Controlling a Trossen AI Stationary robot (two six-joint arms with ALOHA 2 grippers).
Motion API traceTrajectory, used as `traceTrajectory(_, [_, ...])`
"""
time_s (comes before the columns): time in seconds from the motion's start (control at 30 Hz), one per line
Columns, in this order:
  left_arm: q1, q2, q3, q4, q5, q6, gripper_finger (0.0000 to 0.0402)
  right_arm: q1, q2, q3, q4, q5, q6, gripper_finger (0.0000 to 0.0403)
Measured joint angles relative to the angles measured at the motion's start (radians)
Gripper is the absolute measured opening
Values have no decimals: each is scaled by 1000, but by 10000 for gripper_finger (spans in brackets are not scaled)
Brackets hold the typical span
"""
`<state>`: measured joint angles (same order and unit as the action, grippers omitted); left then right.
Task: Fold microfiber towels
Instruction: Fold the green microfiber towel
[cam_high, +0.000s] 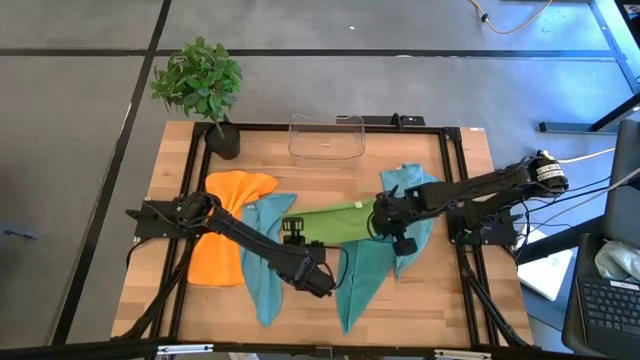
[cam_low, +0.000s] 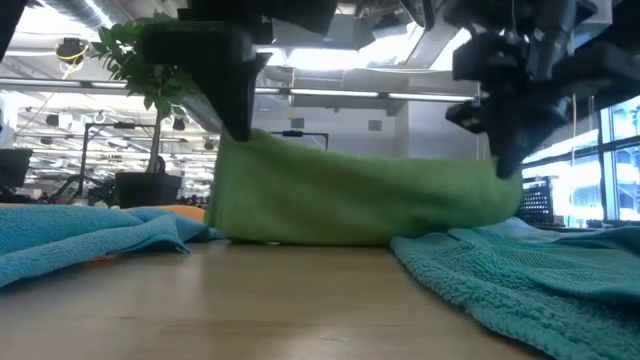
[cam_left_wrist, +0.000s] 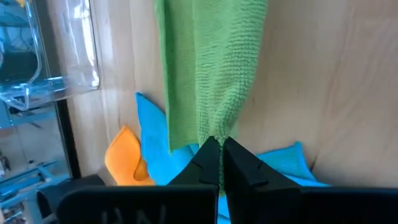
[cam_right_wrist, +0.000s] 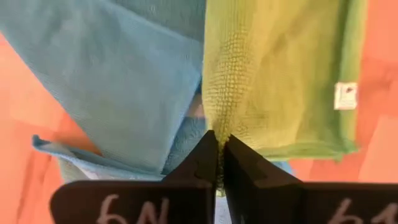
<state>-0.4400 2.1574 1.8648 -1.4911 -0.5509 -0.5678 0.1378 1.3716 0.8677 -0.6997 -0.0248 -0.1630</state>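
Green microfiber towel (cam_high: 335, 221) hangs mid-bench between the left gripper (cam_high: 322, 283) at six o'clock and right gripper (cam_high: 383, 213) at three, jaws clenched on its ends, where a thin pinch could slip.

The wooden table (cam_high: 420, 300) carries an orange towel (cam_high: 225, 230) at nine o'clock and teal towels (cam_high: 265, 250) centrally. A potted plant (cam_high: 200, 85) stands at eleven o'clock, a clear bin (cam_high: 326, 137) at twelve

Grey concrete floor (cam_high: 80, 150), bright windows (cam_low: 590, 160), open ceiling with lights, potted plant (cam_high: 200, 80)
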Motion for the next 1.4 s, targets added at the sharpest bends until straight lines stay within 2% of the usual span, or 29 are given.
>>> traceTrajectory(0.1, [-20, 0, 1, 20, 50, -14, 1, 15, 0, 0, -11, -89, 1, 11])
traceTrajectory(0.17, [-38, 0, 1, 21, 41, -15, 1, 23, 0, -7, -10, -128, -25, 8])
traceTrajectory(0.3, [-63, -3, 1, -26, -39, -28, 0, 24, 0, -7, -7, -21, -49, 17])
traceTrajectory(0.37, [-63, -9, 1, -44, -47, -34, 0, 23, 0, -7, -11, 12, -51, 32])
traceTrajectory(0.73, [-53, -13, 2, -42, -37, -34, 0, 24, 0, -9, -17, 0, -34, 158])
traceTrajectory(0.9, [-55, -13, 2, -36, -31, -48, 0, 25, 0, -9, 1, -15, 28, 181])
traceTrajectory(1.0, [-54, -13, 2, -29, -28, -47, 0, 25, 0, -9, 8, 38, 28, 183])
traceTrajectory(1.1, [-54, -13, 2, 37, 23, -33, 0, 32, 0, -9, 119, 23, 52, 183])
traceTrajectory(1.23, [-60, -13, 2, 222, 102, 41, 0, 72, 9, -9, 385, -102, 88, 184])
traceTrajectory(1.4, [-57, -13, 2, 401, 109, 129, 0, 170, 84, -8, 649, -126, 96, 184])
